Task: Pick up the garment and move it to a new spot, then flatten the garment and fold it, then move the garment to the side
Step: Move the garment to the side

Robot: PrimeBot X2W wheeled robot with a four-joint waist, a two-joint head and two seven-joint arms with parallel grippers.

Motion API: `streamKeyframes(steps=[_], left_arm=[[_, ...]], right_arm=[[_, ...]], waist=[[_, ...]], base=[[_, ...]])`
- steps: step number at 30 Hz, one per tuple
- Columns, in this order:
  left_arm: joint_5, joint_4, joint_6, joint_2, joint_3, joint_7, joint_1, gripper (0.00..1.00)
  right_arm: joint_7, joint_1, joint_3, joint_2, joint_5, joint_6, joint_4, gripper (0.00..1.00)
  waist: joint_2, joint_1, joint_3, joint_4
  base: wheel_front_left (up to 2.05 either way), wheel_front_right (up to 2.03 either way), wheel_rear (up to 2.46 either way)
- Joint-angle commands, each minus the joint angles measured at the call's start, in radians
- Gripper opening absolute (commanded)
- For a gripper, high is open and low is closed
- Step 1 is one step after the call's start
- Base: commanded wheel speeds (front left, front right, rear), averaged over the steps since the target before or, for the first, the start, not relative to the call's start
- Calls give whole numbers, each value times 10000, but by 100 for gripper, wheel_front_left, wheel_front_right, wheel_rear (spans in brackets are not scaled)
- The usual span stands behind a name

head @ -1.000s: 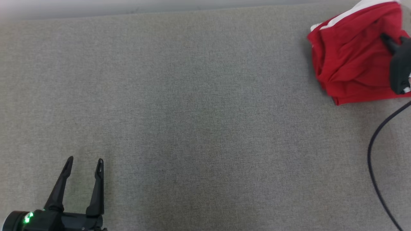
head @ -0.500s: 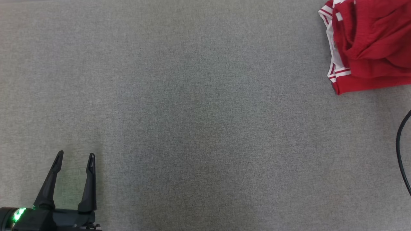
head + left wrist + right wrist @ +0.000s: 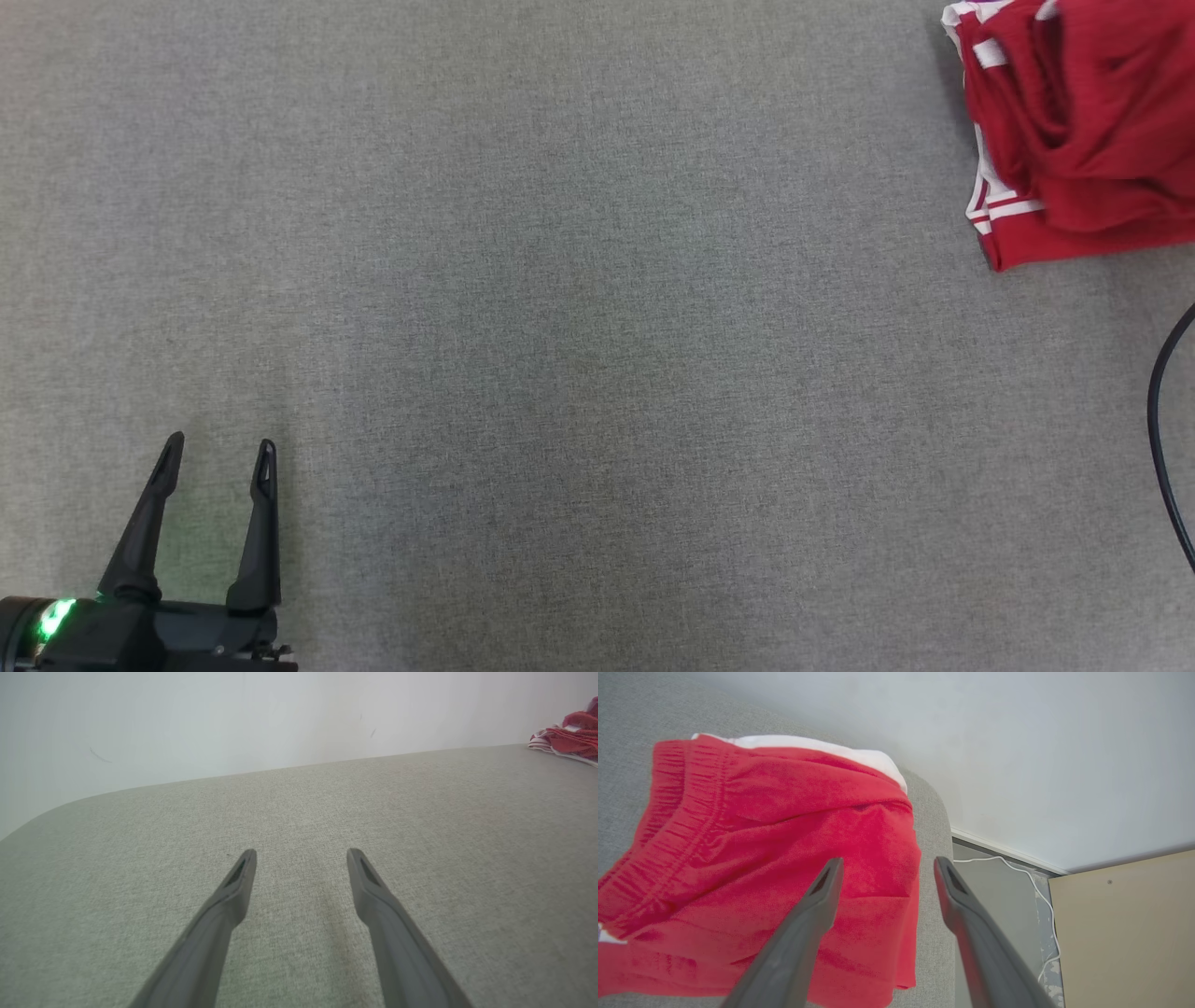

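Observation:
The garment (image 3: 1083,131), red with white striped trim, lies bunched at the far right of the grey fabric table (image 3: 597,336). In the right wrist view my right gripper (image 3: 887,865) hovers open just above the garment (image 3: 738,858), near the table's rounded corner, with nothing between its fingers. My left gripper (image 3: 219,453) stands open at the lower left, far from the cloth. Seen from the left wrist, the left gripper (image 3: 301,856) is spread over bare table, and the garment (image 3: 570,737) is a small red heap at the far right.
A black cable (image 3: 1158,420) curves along the head view's right edge. Past the table corner the right wrist view shows floor with a white cable (image 3: 1017,868) and a beige panel (image 3: 1125,933). A white wall (image 3: 280,714) backs the table.
The head camera has shifted. My right gripper, which lay on the garment a second ago, is gone from the head view. The garment now lies with its striped hem toward the left.

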Motion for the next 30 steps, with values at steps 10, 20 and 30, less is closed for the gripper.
streamKeyframes(steps=[10,20,30], left_arm=[[-231,238,73,-115,33,-46,104,100],[-348,509,92,-392,39,-46,515,100],[-470,705,83,-551,152,-46,971,100]], right_arm=[[-896,-34,-359,522,562,-7,333,100],[-3722,1341,-1362,1541,1893,-7,507,100],[-4349,2805,-2522,2252,1843,-7,-26,100]], waist=[[0,-1,-558,78],[0,-1,-1801,67],[0,-1,-2898,-7]], base=[[0,0,0],[0,0,0],[0,0,0]])
